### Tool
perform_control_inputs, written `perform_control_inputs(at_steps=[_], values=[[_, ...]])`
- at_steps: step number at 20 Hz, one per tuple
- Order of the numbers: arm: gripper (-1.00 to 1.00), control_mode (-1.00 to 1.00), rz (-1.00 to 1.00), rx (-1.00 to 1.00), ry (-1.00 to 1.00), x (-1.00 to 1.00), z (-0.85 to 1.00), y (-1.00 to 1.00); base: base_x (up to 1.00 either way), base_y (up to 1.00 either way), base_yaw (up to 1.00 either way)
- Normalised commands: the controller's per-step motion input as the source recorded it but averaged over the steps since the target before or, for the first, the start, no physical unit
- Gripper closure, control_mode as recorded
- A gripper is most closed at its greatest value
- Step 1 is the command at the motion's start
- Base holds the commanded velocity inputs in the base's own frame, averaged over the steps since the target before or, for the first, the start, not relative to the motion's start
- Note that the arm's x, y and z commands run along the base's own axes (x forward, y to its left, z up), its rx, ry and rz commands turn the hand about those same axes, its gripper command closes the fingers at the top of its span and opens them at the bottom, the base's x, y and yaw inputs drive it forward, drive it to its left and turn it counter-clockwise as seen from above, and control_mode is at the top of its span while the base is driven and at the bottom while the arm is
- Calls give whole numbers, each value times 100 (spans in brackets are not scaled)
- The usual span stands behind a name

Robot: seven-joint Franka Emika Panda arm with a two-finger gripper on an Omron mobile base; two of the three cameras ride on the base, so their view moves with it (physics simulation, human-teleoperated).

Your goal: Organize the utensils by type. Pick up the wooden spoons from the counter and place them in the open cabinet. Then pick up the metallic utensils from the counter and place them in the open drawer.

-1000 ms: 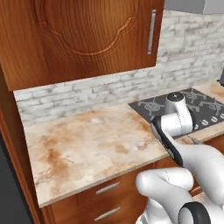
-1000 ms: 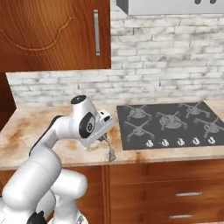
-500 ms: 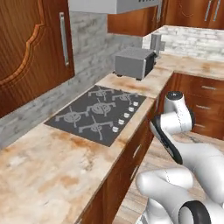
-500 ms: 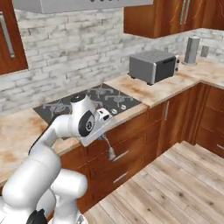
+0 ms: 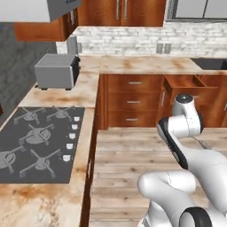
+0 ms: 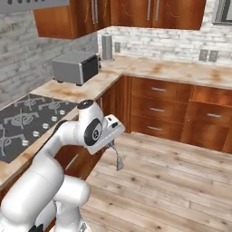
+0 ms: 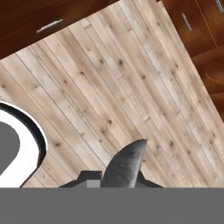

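Carrying one metal spoon over the floor

Hanging from the gripper is a single small metallic spoon, its jaws pressed together on the handle so that the bowl points down above the plank floor. In the hand view the same spoon juts out grey and broad from between the finger tips, with floorboards behind it.

One open drawer stands pulled out of the far run of cabinets, just beyond the arm's white elbow in the left base view. Beside it sit three closed drawers stacked one above another, each with a silver bar handle.

On the counter I count one grey toaster oven and one tall metal canister in the corner behind it. One black cooktop with a row of white knobs is set into the near stretch of counter. Three wall outlets are fixed to the pale brick backsplash. Nothing lies on the floor between the gripper and the drawer.
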Motion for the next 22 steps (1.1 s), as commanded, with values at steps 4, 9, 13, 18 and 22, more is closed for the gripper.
perform_control_inputs(at_steps=[4, 9, 13, 18, 22], values=[[100, 100, 0, 0, 0, 0, 0, 0, 97, 22, -12], [100, 100, 0, 0, 0, 0, 0, 0, 94, 0, -12], [100, 100, 0, 0, 0, 0, 0, 0, 84, 0, -26], [100, 100, 0, 0, 0, 0, 0, 0, 81, 12, -35], [100, 100, 0, 0, 0, 0, 0, 0, 76, 14, -39]])
